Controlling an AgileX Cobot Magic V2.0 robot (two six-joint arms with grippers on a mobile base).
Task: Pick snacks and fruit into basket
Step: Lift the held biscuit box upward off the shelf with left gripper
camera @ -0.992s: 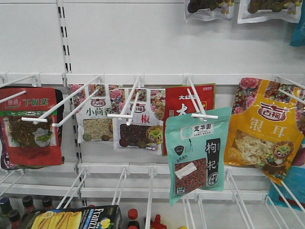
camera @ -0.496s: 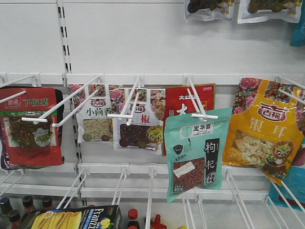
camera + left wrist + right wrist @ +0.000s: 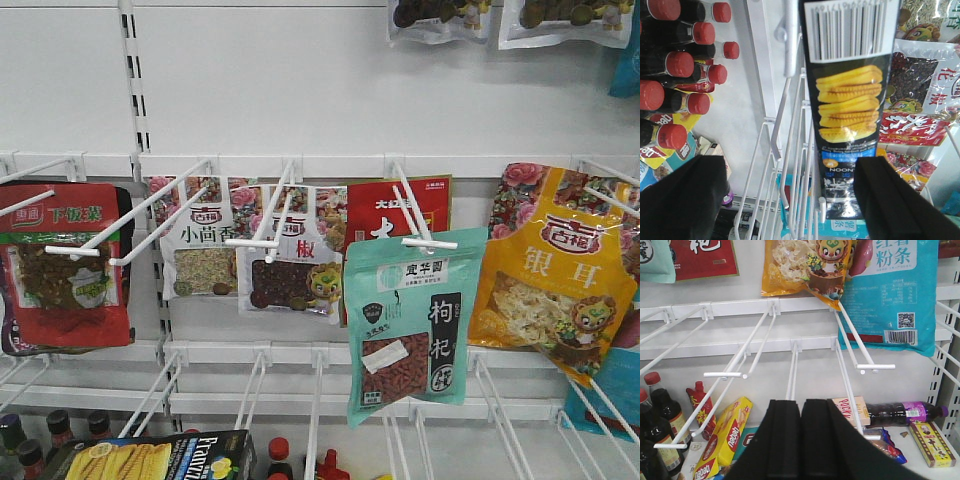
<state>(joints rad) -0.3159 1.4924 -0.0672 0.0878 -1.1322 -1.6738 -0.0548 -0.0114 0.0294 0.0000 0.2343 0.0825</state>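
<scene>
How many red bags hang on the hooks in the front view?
2. A red pouch of dark greens at left; a red lettered pouch half hidden behind the teal berry pouch. More may be hidden.

You face a white shop gondola. Its flat back panel [image 3: 300, 90] fills the upper part of the front view, evenly lit and free of hard shadows. A slotted upright [image 3: 133, 90] runs down it near the left edge. A horizontal rail [image 3: 330, 165] crosses the panel, and white wire peg hooks [image 3: 255, 241] jut forward from it. A second rail [image 3: 300, 352] lies below, carrying more hooks. In the right wrist view you see a white base shelf [image 3: 920, 472] at the bottom right corner.
</scene>
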